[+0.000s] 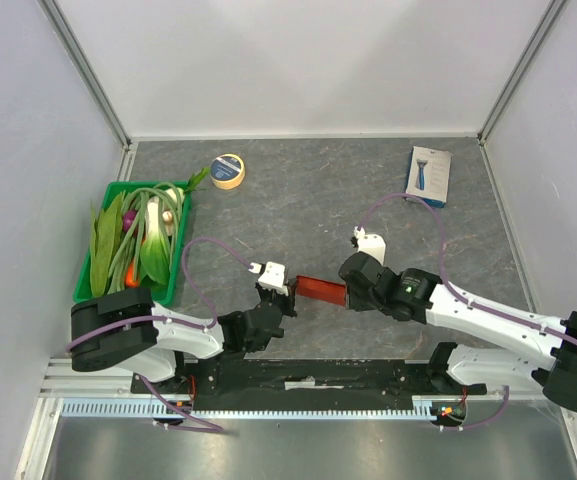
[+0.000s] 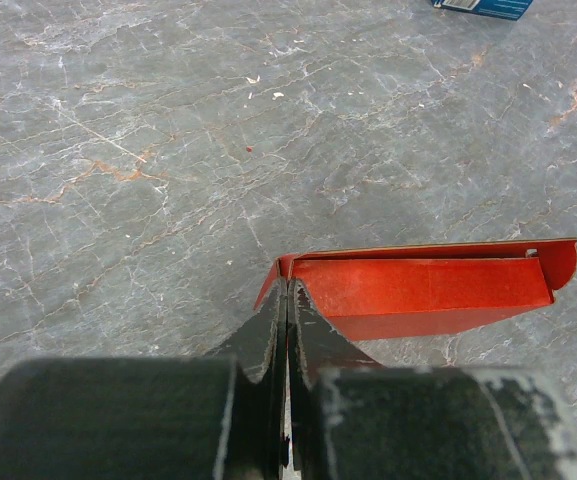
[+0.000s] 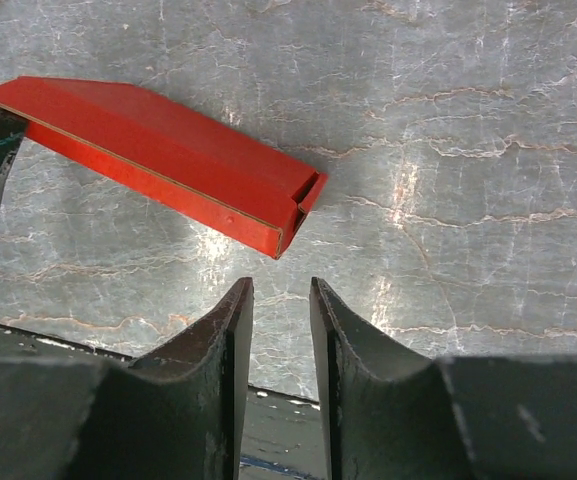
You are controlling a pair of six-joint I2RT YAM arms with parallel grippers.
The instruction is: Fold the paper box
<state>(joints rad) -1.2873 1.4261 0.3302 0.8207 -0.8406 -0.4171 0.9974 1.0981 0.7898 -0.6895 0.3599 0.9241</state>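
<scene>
Grey tabletop (image 1: 318,200): your left hand (image 2: 286,292) pinches one end of the paper box (image 2: 418,288) mid-fold, right hand (image 3: 281,292) narrowly parted, empty; next likely calls for gripping the free end.

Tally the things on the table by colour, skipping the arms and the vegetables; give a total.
Red: 1, the paper box
Blue and white: 1, the retail box
Yellow: 1, the tape roll
Green: 1, the crate
Total: 4
</scene>
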